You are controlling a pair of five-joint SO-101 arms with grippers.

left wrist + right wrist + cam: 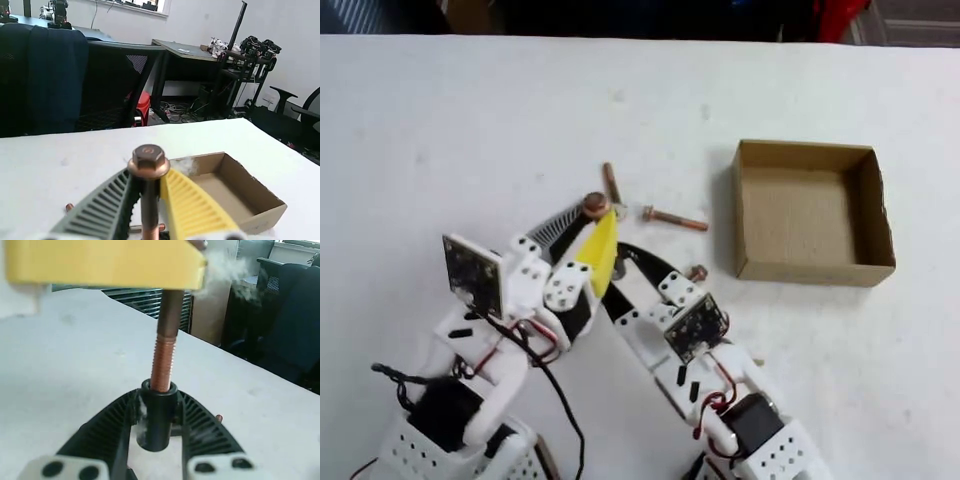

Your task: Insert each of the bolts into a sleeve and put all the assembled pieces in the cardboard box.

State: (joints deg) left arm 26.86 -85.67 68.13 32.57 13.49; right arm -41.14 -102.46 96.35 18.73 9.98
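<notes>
Left gripper [148,182]: clamps copper hex-head bolt [148,161], head up.
Right gripper [158,400]: clamps black cylindrical sleeve [156,429] upright.
Alignment: bolt tip enters sleeve mouth from above, 1 shared axis.

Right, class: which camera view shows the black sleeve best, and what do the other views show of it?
The right wrist view: the sleeve stands upright in the right pincer, the thread of the bolt entering its top. In the high view it shows in part; in the left wrist view the left pincer hides it.
</notes>
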